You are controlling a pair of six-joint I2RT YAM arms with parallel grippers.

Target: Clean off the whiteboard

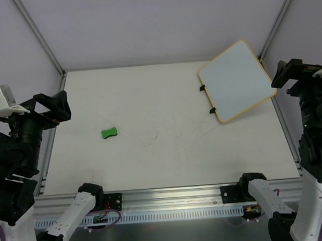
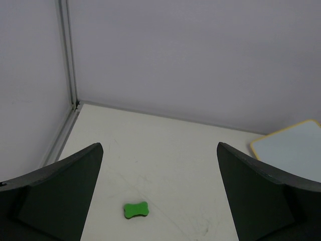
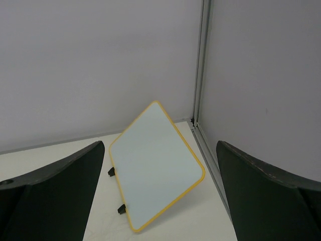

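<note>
Left gripper [image 2: 159, 150], right gripper [image 3: 159, 148]: jaws gaping, gripping nothing. Green eraser [image 2: 136, 210] is showing from left wrist (whiteboard [image 3: 155, 168] clips [image 3: 112, 171] from right).

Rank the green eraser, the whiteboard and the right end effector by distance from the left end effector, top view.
From the left end effector:
1. the green eraser, left half of the table
2. the whiteboard, far right corner
3. the right end effector, beyond the whiteboard's right edge
</note>
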